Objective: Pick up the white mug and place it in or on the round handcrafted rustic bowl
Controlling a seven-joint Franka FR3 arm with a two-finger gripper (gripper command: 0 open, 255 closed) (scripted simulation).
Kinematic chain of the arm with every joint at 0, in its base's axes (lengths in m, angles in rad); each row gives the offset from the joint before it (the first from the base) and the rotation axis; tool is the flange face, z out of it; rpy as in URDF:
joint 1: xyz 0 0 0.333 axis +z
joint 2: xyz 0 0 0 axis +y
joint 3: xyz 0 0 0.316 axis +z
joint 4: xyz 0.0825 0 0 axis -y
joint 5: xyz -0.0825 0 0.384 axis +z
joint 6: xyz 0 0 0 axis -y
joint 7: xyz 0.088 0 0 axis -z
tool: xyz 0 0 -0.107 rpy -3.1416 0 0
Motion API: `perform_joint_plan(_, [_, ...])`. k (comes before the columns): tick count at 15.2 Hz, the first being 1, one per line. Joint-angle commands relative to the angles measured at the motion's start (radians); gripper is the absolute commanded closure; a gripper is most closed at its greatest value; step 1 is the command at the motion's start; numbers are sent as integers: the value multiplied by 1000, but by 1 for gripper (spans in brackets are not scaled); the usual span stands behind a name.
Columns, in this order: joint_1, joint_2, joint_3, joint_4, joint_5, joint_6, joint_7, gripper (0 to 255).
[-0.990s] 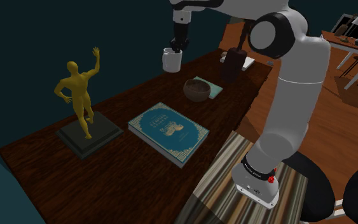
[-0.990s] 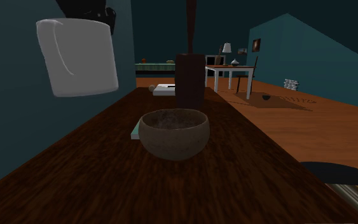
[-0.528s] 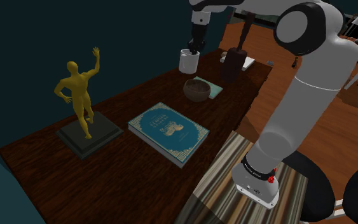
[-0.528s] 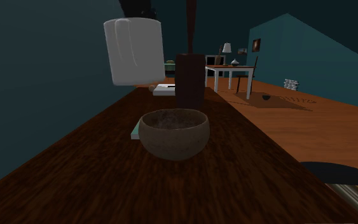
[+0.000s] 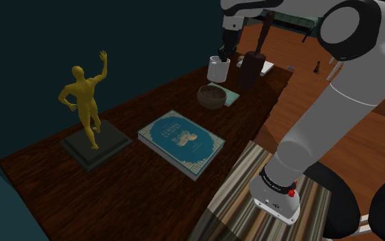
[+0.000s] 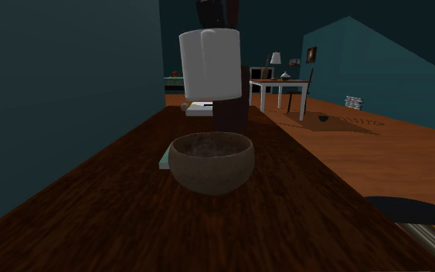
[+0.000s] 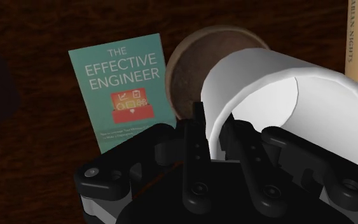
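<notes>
Above the dark wooden worktop (image 5: 143, 188) we see the hand (image 7: 215, 124) closed on the white mug (image 7: 285, 95). It clasps the mug's wall, with one finger inside the rim and the other outside. The mug hangs in the air over the round brown bowl (image 6: 212, 161) and does not touch it. From the second exterior view the mug is upright, straight above the bowl with a gap between them, and a dark block (image 6: 231, 116) stands on the far side. Just beside the bowl lies a small teal book (image 7: 123, 89) titled "The Effective Engineer". Nearer in the shoulder view we find a larger teal book (image 5: 181, 140), and at that view's left a golden figure (image 5: 85, 99) on a dark base.
</notes>
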Motion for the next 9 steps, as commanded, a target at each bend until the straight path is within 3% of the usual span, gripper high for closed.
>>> perform_joint_plan(1, [-1, -2, -1, -28, -1, 26, -1, 255])
perform_joint_plan(9, [-1, 11, -2, -121, 2, 132, -1, 255])
